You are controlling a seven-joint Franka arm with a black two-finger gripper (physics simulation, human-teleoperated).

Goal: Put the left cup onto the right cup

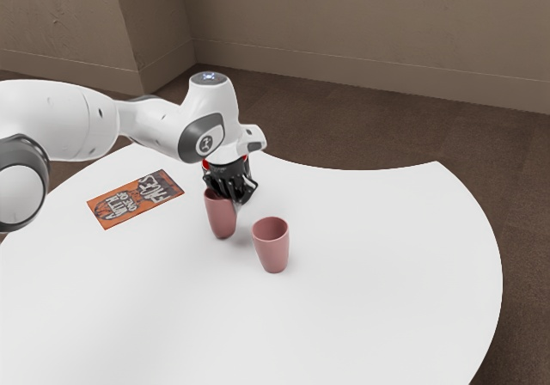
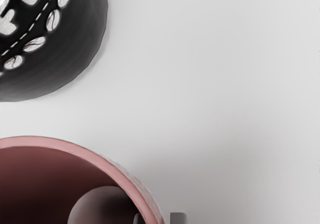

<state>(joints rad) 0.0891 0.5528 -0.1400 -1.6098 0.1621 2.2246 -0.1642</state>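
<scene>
**Grasp step: gripper down on the left cup's rim, lift not yet begun**

Gripper (image 1: 229, 189): low, pointing straight down, tips at the mouth of the left cup (image 1: 221, 219). In the wrist view the fingertips (image 2: 177, 218) sit astride the cup wall, one inside the rim and one outside. A thin strip of white table shows between the wall and the outer tip. Reading: jaws spread and not yet pinching, though the margin is small.

Left cup: pink, upright, standing on the table (image 1: 369, 308) directly under the hand. No sign that it is raised.

Right cup (image 1: 271, 246): same pink, upright, mouth open upward. It stands at about 4 o'clock from the left cup in the exterior view, near it but not touching.

Other items: an orange printed packet (image 1: 135, 198) lies flat at about 9 o'clock from the gripper, well apart. The wrist view shows a dark round item with a bean pattern (image 2: 55, 49) on the table beyond the cup rim. I cannot tell what it is.

Step in hand (judgement): securing the rim grasp. Transfer and stacking remain.

Next move calls for:
- closing on the wall firmly enough that the cup does not swing from a one-sided hold
- a straight lift high enough for the base to clear the right cup's rim
- a short carry toward 4 o'clock
- centring over the open mouth before lowering

Risk: a tilted cup could clip the right cup and tip it.
</scene>
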